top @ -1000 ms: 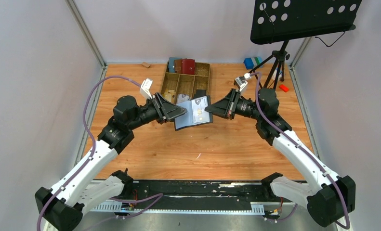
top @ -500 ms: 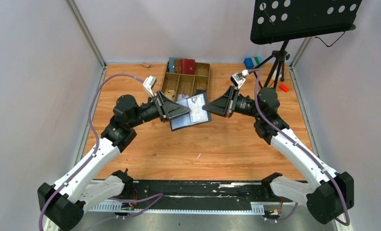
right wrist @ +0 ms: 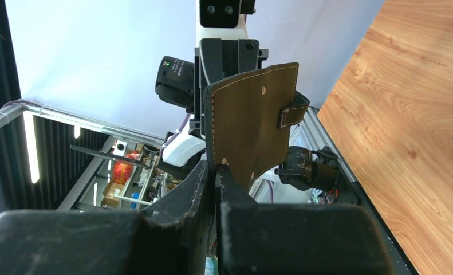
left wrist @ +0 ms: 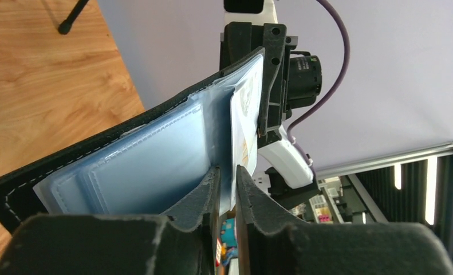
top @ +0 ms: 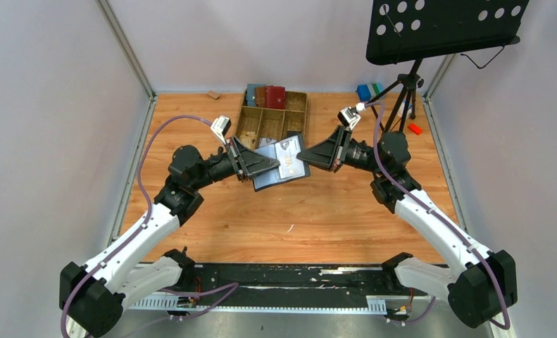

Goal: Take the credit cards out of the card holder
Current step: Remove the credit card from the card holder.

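Note:
The black card holder (top: 281, 167) hangs open in the air between both arms, near the tray. My right gripper (top: 310, 158) is shut on its right cover edge; the right wrist view shows the outer cover (right wrist: 252, 126) with its closure tab (right wrist: 292, 114) rising from my shut gripper (right wrist: 219, 165). My left gripper (top: 264, 164) reaches in from the left. In the left wrist view the grey-blue sleeve pages (left wrist: 155, 154) fan out, and a whitish credit card (left wrist: 244, 120) in one sleeve runs down into the narrow gap of my left gripper (left wrist: 227, 169), lying against the right finger.
A wooden tray (top: 255, 125) stands behind the holder, with blue, brown and red wallets (top: 266, 96) at its far end. A music stand (top: 444, 28) on a tripod rises at the back right, beside a blue block (top: 365, 91) and a small red piece (top: 415, 128).
The left gripper's fingers have narrowed around the sleeve with the card. Both arms have carried the holder slightly higher.

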`<action>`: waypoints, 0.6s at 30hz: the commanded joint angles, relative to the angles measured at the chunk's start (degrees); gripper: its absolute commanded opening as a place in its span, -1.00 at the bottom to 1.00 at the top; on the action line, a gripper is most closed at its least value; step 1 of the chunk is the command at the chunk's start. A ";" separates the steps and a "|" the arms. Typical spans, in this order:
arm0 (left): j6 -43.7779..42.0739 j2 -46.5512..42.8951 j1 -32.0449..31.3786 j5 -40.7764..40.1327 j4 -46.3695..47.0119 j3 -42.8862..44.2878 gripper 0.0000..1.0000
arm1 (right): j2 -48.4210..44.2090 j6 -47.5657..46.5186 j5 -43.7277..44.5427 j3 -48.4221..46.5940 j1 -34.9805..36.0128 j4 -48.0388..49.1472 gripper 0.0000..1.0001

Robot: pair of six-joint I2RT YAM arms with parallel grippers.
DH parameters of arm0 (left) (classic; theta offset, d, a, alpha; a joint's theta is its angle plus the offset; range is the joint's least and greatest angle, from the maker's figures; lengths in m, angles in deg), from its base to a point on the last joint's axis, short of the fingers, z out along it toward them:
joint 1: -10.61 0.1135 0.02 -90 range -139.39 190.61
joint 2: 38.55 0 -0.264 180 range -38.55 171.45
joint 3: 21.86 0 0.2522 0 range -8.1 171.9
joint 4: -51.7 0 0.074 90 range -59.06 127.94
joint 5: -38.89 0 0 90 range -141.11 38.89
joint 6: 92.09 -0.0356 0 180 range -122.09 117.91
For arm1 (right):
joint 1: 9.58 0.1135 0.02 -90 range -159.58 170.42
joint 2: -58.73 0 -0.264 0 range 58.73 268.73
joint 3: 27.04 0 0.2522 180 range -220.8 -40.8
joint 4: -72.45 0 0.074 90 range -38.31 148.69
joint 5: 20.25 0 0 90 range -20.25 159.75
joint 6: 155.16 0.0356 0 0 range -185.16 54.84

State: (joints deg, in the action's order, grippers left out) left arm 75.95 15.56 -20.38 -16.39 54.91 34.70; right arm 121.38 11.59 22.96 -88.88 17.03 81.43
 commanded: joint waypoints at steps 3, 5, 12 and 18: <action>3.96 0.52 0.05 0.88 8.42 -0.62 -0.67 | -0.22 4.10 -1.01 0.43 0.30 8.98 -1.00; 4.07 0.65 0.04 0.88 8.43 -0.68 -0.67 | 0.02 4.48 -1.26 0.51 0.44 9.74 -1.00; 3.54 1.23 -0.25 0.61 8.02 -0.30 -0.67 | 1.22 5.34 -2.53 0.12 0.92 11.77 -1.00; 0.28 3.54 -1.68 1.04 4.67 2.80 -0.69 | 2.47 5.74 -3.25 -0.18 1.51 12.74 -1.00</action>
State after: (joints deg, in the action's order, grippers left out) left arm 79.01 17.55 -21.10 -16.17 60.44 34.33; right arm 123.72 15.83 21.02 -88.07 17.73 88.58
